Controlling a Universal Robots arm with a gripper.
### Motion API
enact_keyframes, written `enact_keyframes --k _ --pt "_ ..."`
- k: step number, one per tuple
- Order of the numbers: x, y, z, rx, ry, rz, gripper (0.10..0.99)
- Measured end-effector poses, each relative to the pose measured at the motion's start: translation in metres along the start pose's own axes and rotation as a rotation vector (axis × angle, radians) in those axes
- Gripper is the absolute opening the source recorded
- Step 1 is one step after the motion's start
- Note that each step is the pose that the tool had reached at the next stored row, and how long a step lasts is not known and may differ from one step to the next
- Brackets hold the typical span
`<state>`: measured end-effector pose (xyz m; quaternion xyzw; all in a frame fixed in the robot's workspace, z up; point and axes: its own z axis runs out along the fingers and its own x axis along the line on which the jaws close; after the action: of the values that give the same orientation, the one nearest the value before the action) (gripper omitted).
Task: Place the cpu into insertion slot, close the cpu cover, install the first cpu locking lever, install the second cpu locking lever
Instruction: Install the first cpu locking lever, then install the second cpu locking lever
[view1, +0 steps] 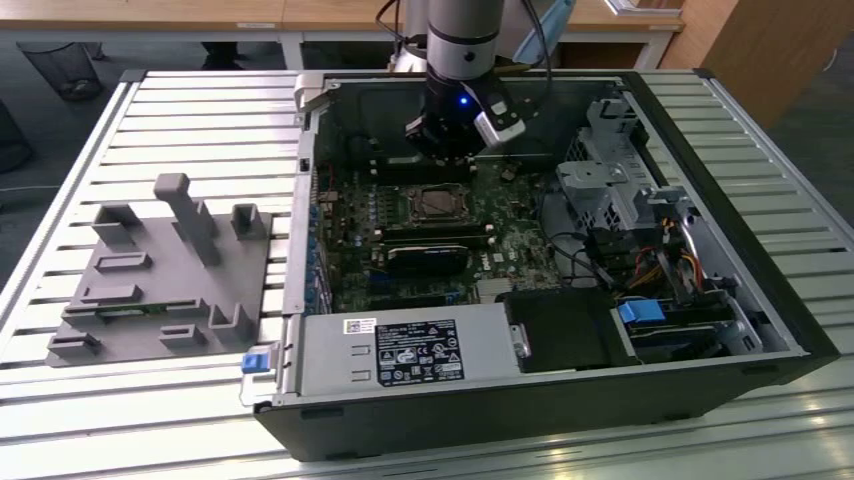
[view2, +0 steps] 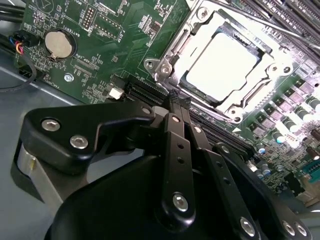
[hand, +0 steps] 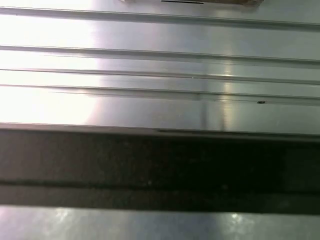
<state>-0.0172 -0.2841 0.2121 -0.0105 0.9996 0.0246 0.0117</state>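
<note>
grey fixture block (view1: 167, 275), power supply (view1: 400, 352), coin cell (view2: 59, 43)

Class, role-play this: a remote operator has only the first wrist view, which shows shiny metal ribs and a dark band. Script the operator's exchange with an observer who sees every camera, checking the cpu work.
Operator: Where's the cpu?
Observer: In the second wrist view, the cpu sits in the insertion slot.
Operator: And the cover?
Observer: The cpu cover lies flat around the chip.
Operator: My gripper?
Observer: In the exterior view, the gripper hangs just beyond the slot.
</note>
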Motion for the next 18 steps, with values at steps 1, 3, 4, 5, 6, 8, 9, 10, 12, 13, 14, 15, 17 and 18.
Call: enact_keyframes --k 1,3,4,5,6,8,9,10,12,13,14,15,17,18 --pt "0.0000 -0.0003 -0.0001 0.000 0.0001 0.000 0.106" --pt "0.0000 -0.0010 0.0000 0.000 0.0000 0.000 0.106" --pt "0.0000 -0.0014 -0.0001 0.000 0.0000 0.000 0.106" --pt "0.0000 -0.0018 -0.0001 0.000 0.0000 0.000 0.106" --pt "0.0001 -0.0022 -0.0001 0.000 0.0000 0.000 0.106" --pt "0.0000 -0.0026 -0.0001 0.000 -0.0001 0.000 0.106" --pt "0.0000 -0.0028 -0.0001 0.000 0.0000 0.000 0.106" --pt "0.0000 -0.0034 -0.0002 0.000 0.0000 0.000 0.106" --pt "0.0000 -0.0037 -0.0002 0.000 0.0000 0.000 0.106" --pt "0.0000 -0.0038 -0.0002 0.000 0.0000 0.000 0.106" --pt "0.0000 -0.0040 -0.0002 0.000 0.0000 0.000 0.106" --pt "0.0000 -0.0041 -0.0002 0.000 0.0000 0.000 0.106" --pt "0.0000 -0.0046 -0.0003 0.000 0.0001 0.000 0.106" --pt "0.0000 -0.0049 -0.0003 0.000 0.0001 0.000 0.106"
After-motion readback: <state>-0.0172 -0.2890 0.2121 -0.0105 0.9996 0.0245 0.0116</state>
